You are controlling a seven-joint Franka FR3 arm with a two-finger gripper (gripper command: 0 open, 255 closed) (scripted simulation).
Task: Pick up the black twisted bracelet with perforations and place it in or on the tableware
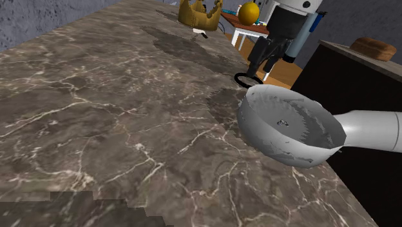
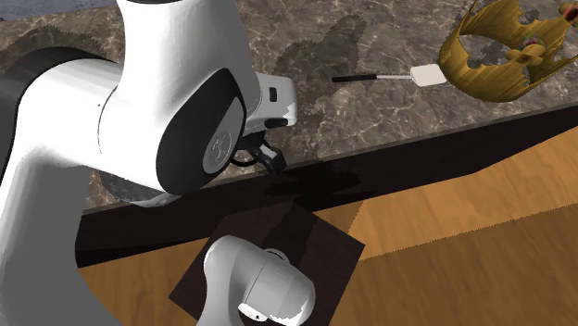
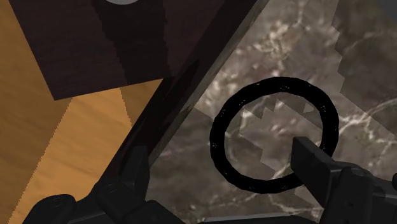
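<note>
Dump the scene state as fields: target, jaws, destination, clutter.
target: black ring bracelet, flat on the marble counter, close to its edge
jaws: open, one tip inside the ring, the other outside it
held: no
destination: grey bowl with a handle, on the same counter, bracelet not in it
clutter: gold crown at the counter's far end

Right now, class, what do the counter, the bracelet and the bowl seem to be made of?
Counter: polished brown marble, judging by its pale veins. Bracelet: matte black ring with no shine; material unclear. Bowl: drawn plain grey-white, so its material is not shown.
</note>
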